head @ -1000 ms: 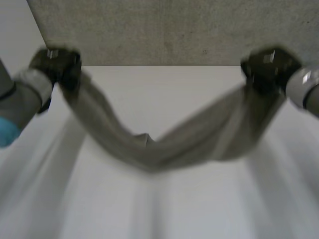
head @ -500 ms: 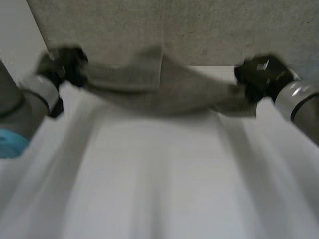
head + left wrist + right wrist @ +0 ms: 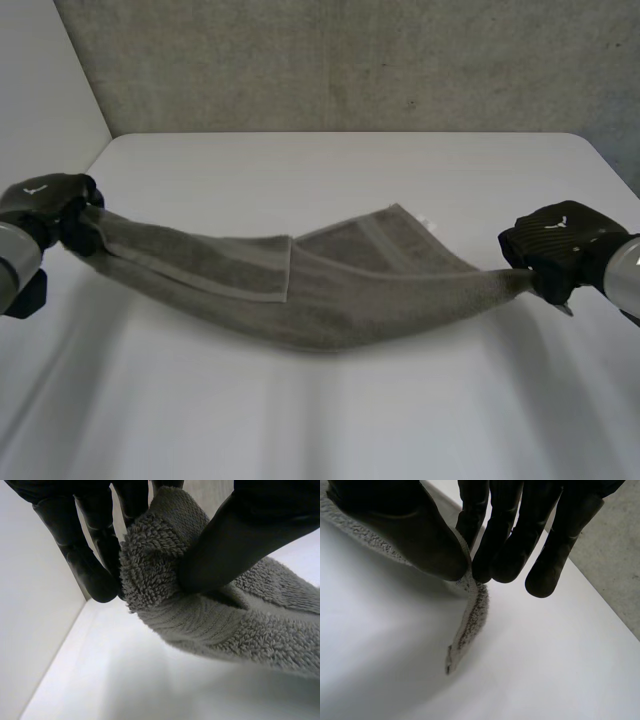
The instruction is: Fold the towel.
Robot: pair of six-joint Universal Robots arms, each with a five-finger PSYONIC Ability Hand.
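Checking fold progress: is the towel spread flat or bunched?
Bunched, one layer lapped over: the towel sags between left robot hand and right robot hand, each pinching an end.

Left robot hand point(image 3: 240, 535) pinching bunched grey towel point(image 3: 210, 615), above white table point(image 3: 115, 680)

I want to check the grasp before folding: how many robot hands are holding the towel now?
2. The left hand pinches the towel at its left end, and the right hand pinches its right end. The towel's middle sags between them.
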